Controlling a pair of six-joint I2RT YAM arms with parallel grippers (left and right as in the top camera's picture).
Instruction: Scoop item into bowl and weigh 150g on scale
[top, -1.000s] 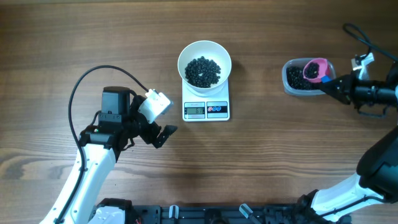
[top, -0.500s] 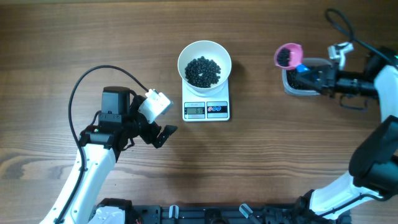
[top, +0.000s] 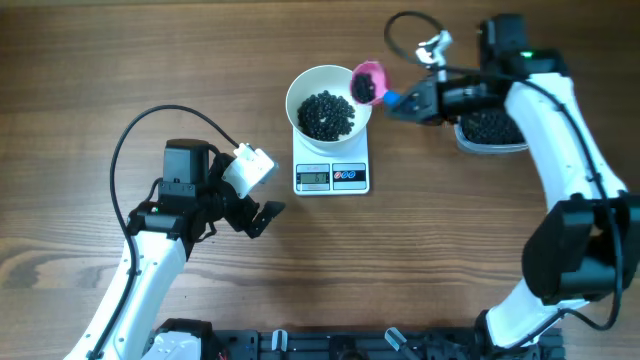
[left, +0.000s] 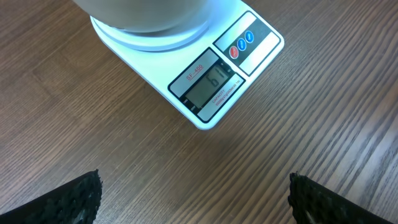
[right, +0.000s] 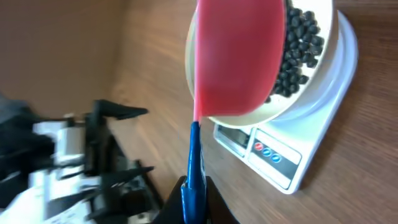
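We hold our right arm (top: 556, 108) stretched leftward, right fingers (top: 410, 101) clamped on the scoop (top: 367, 82) over the bowl (top: 293, 92). Our left fingers (top: 262, 216) stand apart.

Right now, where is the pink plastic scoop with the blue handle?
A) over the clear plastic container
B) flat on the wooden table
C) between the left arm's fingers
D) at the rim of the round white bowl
D: the pink plastic scoop with the blue handle hangs at the rim of the round white bowl on the flat white scale.
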